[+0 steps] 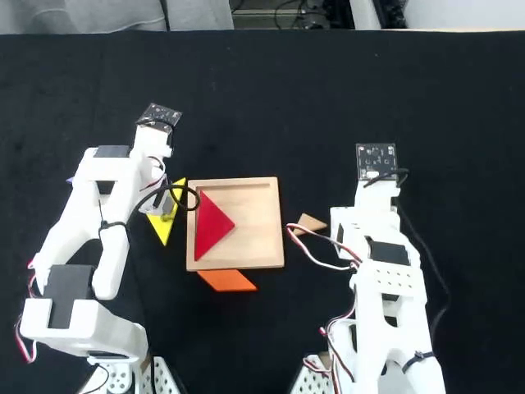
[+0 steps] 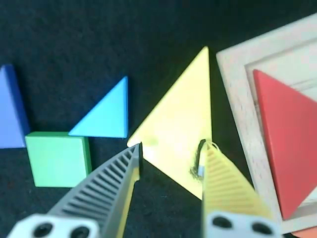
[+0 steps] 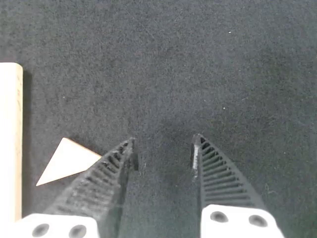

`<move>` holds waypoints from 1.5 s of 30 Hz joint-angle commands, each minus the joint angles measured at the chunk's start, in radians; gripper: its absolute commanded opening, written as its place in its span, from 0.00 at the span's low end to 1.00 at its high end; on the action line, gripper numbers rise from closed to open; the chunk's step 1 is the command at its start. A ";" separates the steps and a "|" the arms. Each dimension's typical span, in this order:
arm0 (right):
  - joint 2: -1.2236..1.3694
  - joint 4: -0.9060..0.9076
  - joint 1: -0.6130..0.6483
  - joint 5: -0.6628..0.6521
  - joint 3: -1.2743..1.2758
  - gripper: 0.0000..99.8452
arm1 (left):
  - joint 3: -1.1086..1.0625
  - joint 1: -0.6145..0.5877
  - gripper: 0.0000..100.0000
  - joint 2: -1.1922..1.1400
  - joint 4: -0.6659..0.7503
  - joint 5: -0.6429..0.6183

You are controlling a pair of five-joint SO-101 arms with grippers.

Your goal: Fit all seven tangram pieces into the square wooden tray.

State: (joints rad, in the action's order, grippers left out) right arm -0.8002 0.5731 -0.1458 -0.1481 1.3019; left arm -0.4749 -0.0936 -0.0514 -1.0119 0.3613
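The square wooden tray (image 1: 275, 222) lies mid-table with a red triangle (image 1: 212, 223) inside it. A large yellow triangle (image 2: 181, 114) rests on the cloth against the tray's left rim (image 2: 237, 99). My left gripper (image 2: 168, 154) hovers open over the yellow triangle's near corner, with its fingertips (image 2: 134, 154) overlapping the piece's edges. A light blue triangle (image 2: 106, 116), a green square (image 2: 58, 158) and a dark blue piece (image 2: 11, 114) lie left of it. My right gripper (image 3: 163, 151) stands open over bare cloth, next to a small beige triangle (image 3: 67, 161).
An orange parallelogram (image 1: 227, 280) lies just in front of the tray. The beige triangle (image 1: 310, 222) sits between the tray and the right arm. Black cloth covers the table, and its far half is open.
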 commanded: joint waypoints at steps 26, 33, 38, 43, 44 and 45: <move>-0.031 -0.018 0.012 0.008 -0.005 0.19 | 0.097 -0.036 0.37 -0.164 0.041 -0.058; -0.031 -0.018 0.012 0.008 -0.005 0.19 | 0.093 -0.059 0.37 -0.164 0.035 -0.157; -0.030 -0.018 0.014 0.008 -0.005 0.19 | 0.079 -0.094 0.37 -0.158 0.041 -0.163; -0.028 -0.018 0.014 0.008 -0.005 0.19 | 0.081 -0.097 0.37 -0.158 0.043 -0.163; -0.028 -0.018 0.014 0.008 -0.005 0.19 | 0.081 -0.094 0.37 -0.160 0.044 -0.161; -0.028 -0.018 0.014 0.008 -0.005 0.19 | 0.082 -0.093 0.37 -0.163 0.049 -0.158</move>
State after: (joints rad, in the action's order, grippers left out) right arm -0.8002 0.5731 -0.1458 -0.1481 1.3019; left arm -0.4089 -0.1780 -0.2202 -0.9735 0.2064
